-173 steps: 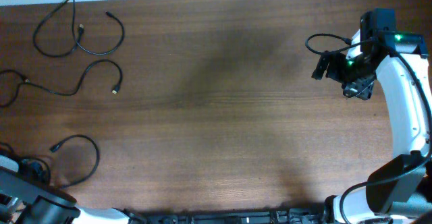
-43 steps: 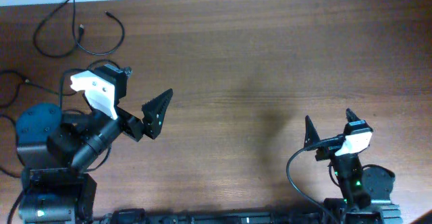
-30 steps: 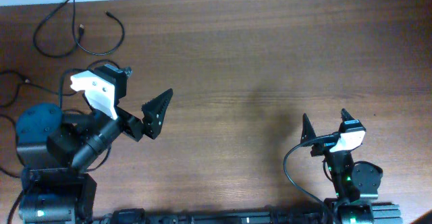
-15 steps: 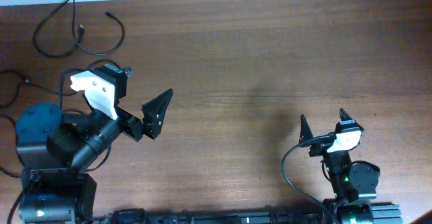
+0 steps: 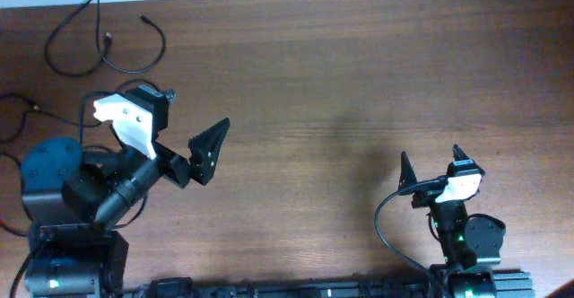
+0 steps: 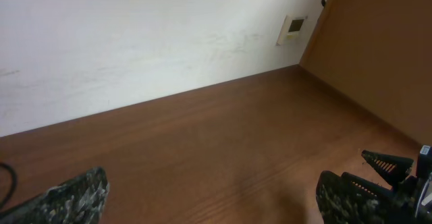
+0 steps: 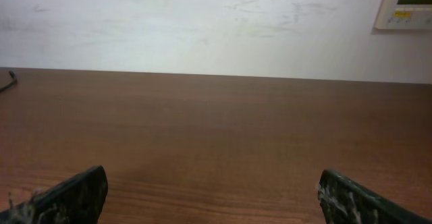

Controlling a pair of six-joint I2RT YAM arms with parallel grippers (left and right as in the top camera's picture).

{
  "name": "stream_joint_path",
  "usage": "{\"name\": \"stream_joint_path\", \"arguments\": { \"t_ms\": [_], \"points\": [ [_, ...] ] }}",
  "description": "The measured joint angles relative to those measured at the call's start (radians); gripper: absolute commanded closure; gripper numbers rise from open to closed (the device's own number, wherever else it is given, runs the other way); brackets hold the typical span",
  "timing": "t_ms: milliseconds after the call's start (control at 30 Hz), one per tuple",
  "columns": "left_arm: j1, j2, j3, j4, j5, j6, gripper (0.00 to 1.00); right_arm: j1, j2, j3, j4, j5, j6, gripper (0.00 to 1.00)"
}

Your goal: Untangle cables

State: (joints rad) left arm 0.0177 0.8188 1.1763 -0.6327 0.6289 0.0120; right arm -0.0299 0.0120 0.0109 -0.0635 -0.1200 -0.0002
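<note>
Overhead view shows both arms folded at the lower edge of the frame; seconds ago the right arm [image 5: 466, 235] reached into the upper right, and since then it has only settled. Judgement: retreat suggests the untangling is finished or paused. The left end effector [image 6: 212, 196] and right end effector [image 5: 431, 165] stand spread wide, holding nothing. At upper left of the surface [image 5: 341, 83], well apart from both, lies one cable [image 5: 47, 51], bent in a loop and an arc. Its long axis runs left-right, and the arc's plug points up-frame.
</note>
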Motion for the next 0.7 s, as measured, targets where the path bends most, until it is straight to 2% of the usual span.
{"name": "stream_joint_path", "arguments": {
  "t_ms": [400, 700],
  "points": [
    [0.0, 0.0, 0.0, -0.004, -0.007, 0.0, 0.01, 0.0, 0.0, 0.0, 0.0, 0.0, 0.0, 0.02],
    [0.0, -0.026, -0.002, -0.327, -0.159, 0.007, 0.01, 0.0, -0.001, 0.0, 0.0, 0.004, 0.0, 0.02]
  ]
}}
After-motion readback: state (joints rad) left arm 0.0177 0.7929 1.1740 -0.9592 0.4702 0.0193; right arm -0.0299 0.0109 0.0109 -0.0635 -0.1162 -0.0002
